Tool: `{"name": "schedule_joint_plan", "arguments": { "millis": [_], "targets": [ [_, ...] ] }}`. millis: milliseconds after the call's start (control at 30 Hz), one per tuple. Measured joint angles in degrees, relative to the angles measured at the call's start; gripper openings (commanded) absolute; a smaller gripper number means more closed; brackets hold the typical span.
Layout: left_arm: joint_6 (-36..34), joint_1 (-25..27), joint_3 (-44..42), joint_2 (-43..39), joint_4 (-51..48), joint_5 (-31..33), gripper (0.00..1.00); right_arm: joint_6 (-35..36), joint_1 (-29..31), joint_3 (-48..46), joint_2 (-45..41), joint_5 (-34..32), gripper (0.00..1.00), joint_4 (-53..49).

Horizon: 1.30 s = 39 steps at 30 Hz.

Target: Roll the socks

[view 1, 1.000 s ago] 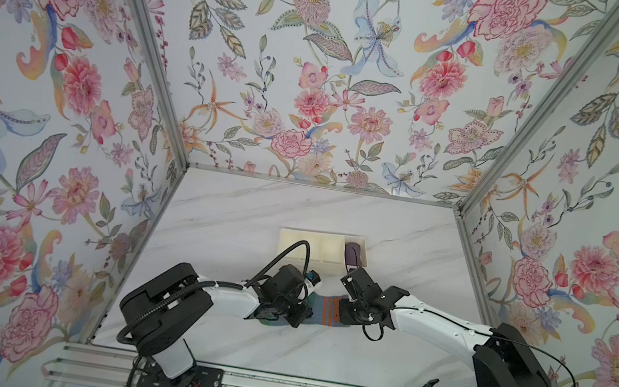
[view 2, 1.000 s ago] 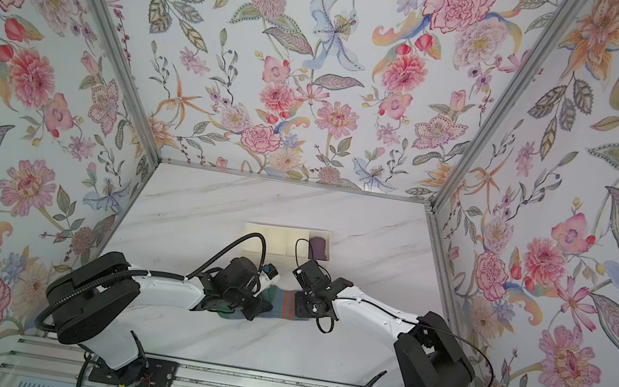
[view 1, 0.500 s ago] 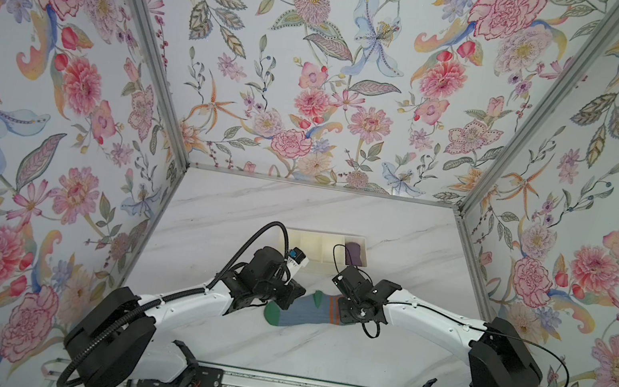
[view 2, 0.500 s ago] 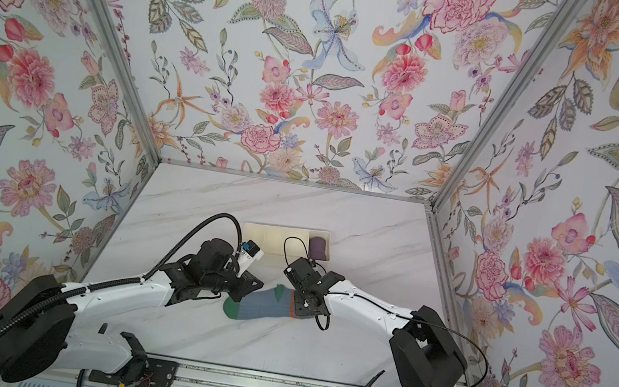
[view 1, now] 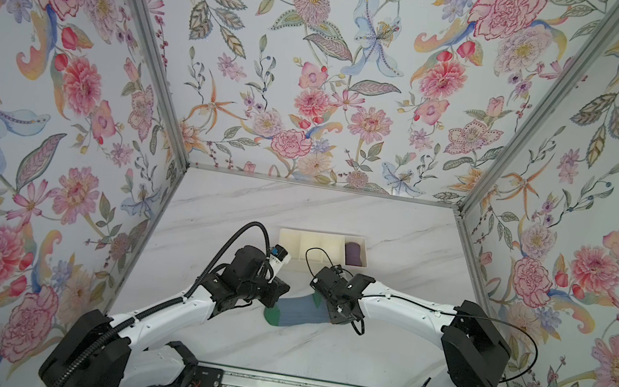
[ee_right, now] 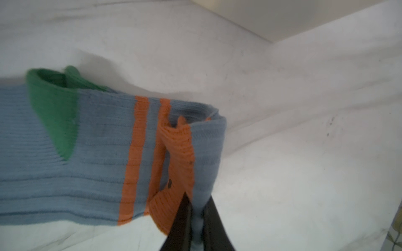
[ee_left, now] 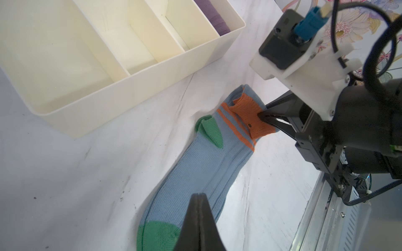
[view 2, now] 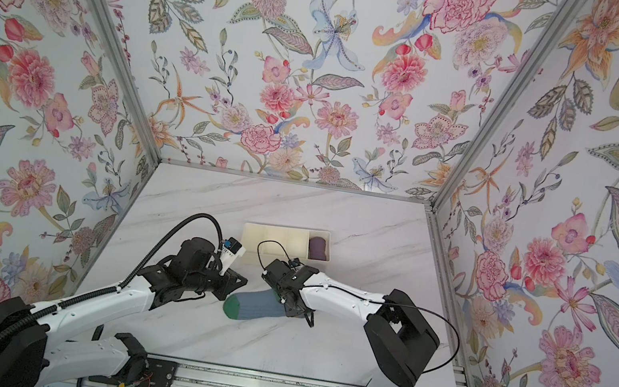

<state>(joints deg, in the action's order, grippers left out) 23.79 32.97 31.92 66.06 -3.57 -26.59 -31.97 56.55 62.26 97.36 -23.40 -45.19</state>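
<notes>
Pinching socks (ee_left: pixel 202 169), right claw (ee_left: pixel 260 115), left claw (ee_left: pixel 199 195) pressed together, moved up toward toe

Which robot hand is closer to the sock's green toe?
The left. The left gripper, shut, is just by the green toe of the sock. The right gripper is at the far end, pinching the orange cuff.

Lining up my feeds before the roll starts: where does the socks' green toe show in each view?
Top view: green toe, at the left end of the socks.
Top view: same spot.
Left wrist: green toe beside the shut left gripper.
Right wrist: not in it; the green there is the heel.
Shared landmark: the socks' blue-grey foot.
</notes>
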Motion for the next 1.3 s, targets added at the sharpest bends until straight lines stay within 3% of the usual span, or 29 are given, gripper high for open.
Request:
{"name": "schedule_joint_plan", "arguments": {
  "millis": [500, 1300],
  "targets": [
    [0.0, -1.05, -0.79, 0.09, -0.26, -0.09, 0.02, -0.63, 3.39, 4.17, 3.54, -0.39, 0.2, -1.36],
    [0.0, -1.11, -1.05, 1.99, -0.02, -0.11, 0.02, 0.26, 3.39, 4.11, 3.89, 5.31, 0.29, 3.39]
  ]
}}
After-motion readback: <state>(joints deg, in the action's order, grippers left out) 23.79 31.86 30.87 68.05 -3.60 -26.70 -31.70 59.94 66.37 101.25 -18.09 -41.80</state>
